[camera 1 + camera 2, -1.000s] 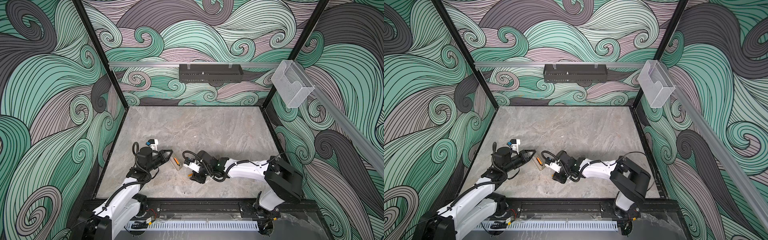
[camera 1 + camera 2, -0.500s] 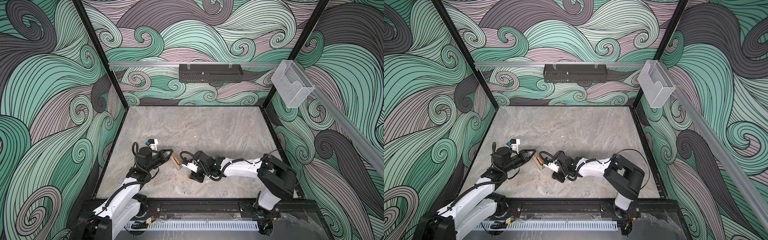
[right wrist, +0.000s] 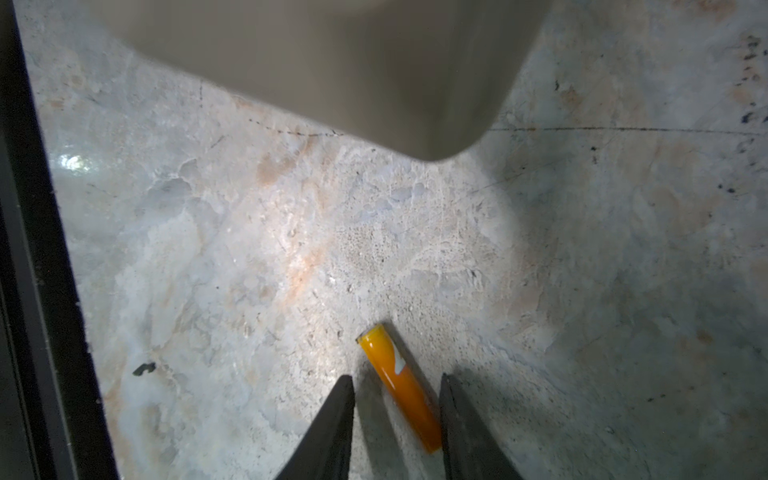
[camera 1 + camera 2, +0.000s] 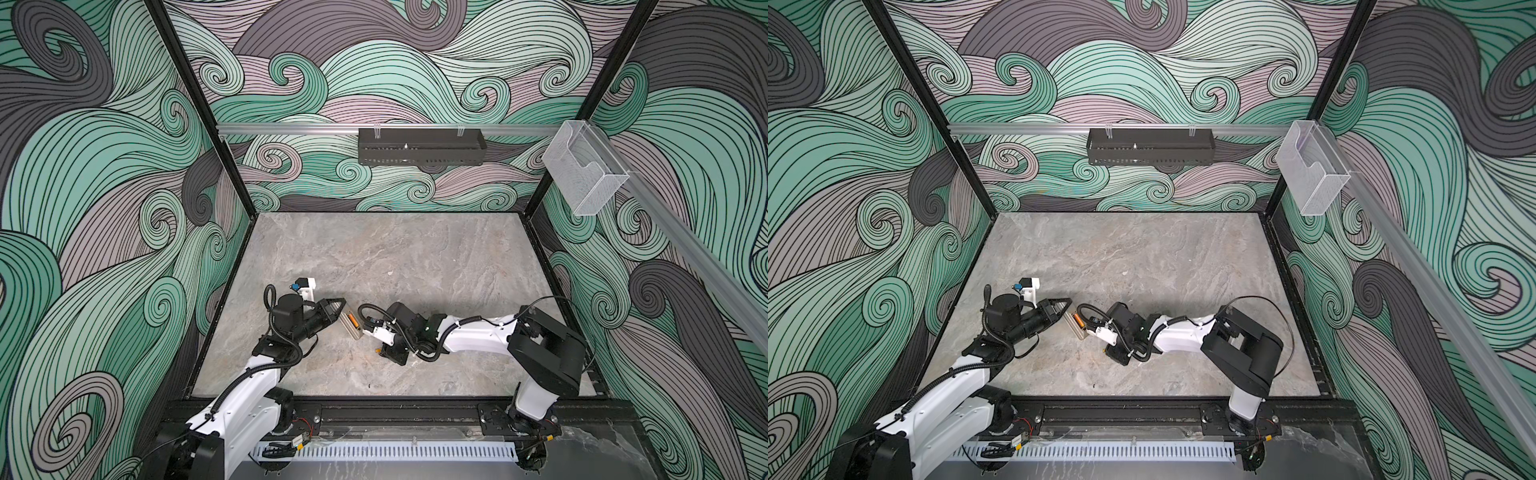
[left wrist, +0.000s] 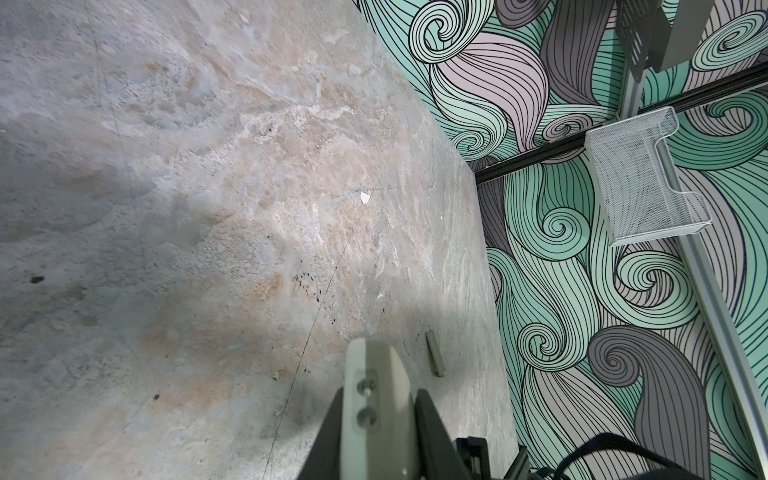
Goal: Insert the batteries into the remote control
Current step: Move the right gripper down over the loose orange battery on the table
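Orange battery [image 3: 409,401] within low, parted right tool [image 3: 395,377]

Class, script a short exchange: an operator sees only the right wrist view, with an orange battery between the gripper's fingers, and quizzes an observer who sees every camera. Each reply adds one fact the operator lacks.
Operator: My right gripper straddles a battery on the table. Where does it go?
Observer: In both top views the remote control is held in the left gripper.
Operator: Is it loaded?
Observer: Half, it seems: one orange cell already lies in it.
Operator: Then mine is the second.
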You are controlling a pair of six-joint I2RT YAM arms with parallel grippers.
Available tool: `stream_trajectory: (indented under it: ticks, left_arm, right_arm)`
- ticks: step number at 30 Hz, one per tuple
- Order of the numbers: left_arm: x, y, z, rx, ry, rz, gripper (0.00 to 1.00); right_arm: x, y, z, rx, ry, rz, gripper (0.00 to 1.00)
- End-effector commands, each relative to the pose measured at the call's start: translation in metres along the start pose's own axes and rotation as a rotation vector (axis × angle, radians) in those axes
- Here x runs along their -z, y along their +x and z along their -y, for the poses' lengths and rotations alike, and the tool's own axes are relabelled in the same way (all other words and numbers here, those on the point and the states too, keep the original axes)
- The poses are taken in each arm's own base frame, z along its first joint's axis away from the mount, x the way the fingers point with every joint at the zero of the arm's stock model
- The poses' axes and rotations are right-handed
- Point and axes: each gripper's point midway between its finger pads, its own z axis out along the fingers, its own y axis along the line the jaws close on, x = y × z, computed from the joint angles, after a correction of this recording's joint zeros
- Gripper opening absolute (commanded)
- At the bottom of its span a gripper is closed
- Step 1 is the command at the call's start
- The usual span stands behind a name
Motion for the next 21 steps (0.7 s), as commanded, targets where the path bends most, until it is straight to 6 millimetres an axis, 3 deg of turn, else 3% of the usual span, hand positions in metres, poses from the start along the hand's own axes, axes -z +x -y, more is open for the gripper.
stream_trajectory:
  ticks: [1,10,21]
  left_arm:
    - [0.0014,-0.0052,0.008,-0.005,0.035,0.017,0.0]
    - [0.0015,-0.0053,0.0088,-0.007,0.039,0.017,0.0]
    - [0.0009,-0.0043,0.0086,-0.006,0.039,0.01,0.0]
  right_arm:
    - [-0.0019,0.0028,0.0011,0.031,0.01,-0.028,0.35]
    - [-0.0009,0.0068,0.0023,0.021,0.021,-0.038,0.32]
    - [0.0005,0.005,0.0092,-0.002,0.057,-0.047,0.19]
